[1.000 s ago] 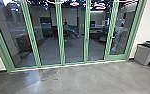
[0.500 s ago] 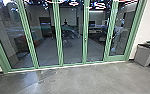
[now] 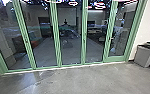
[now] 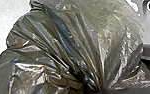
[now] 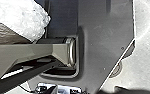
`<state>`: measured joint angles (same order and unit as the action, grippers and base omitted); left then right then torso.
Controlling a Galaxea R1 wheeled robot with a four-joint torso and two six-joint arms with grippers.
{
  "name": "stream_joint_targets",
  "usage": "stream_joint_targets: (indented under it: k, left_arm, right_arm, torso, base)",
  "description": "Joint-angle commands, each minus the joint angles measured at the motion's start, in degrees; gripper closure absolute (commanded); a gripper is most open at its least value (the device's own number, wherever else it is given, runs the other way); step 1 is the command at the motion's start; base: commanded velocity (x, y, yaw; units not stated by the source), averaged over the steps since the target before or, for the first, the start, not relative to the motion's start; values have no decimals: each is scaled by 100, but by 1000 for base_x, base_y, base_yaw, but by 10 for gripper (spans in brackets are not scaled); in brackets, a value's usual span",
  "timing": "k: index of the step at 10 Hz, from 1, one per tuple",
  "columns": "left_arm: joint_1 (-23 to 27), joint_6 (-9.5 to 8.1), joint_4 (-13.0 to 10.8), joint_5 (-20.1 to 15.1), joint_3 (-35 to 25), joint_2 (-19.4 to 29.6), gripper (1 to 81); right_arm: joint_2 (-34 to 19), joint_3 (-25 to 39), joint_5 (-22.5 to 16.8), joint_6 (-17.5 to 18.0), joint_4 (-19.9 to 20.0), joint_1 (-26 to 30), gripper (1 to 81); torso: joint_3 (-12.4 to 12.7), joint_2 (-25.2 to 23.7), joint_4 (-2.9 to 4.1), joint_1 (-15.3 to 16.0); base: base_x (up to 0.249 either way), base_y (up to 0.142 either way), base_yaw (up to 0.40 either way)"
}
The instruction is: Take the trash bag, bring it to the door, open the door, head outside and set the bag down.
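The posts have slid a little left in the head view while the bin is nearly where it was — the robot has moved, not they. The bag is at the left claw, its folds drawn tight to one point, so I take that claw to be grasping it. The right claw I cannot tell, released or clenched.

The step seems to be the carry to the door, shut at the right end of the glass, its handle on the left edge. Best go slowly, keep the bag's neck pinched and its bulk off the floor and wheels, then square up with room for the door to swing.

The left wrist looks close to the bag's neck; the right one is over the base plate — probably both arms are tucked in.
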<state>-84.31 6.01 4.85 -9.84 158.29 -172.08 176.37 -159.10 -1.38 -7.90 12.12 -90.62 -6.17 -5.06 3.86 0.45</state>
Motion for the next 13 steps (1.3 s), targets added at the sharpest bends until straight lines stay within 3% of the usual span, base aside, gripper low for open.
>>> stream_joint_targets:
  k: [1,13]
  left_arm:
    - [288,32,-28,-422,-9,7,811]
    - [288,40,-46,-414,0,7,811]
  right_arm:
    - [41,3,-372,-19,-34,224,10]
    - [41,20,-372,-27,-34,224,10]
  torso:
    - [0,0,0,0]
    - [0,0,0,0]
  base:
    - [141,-108,0]
    - [141,-108,0]
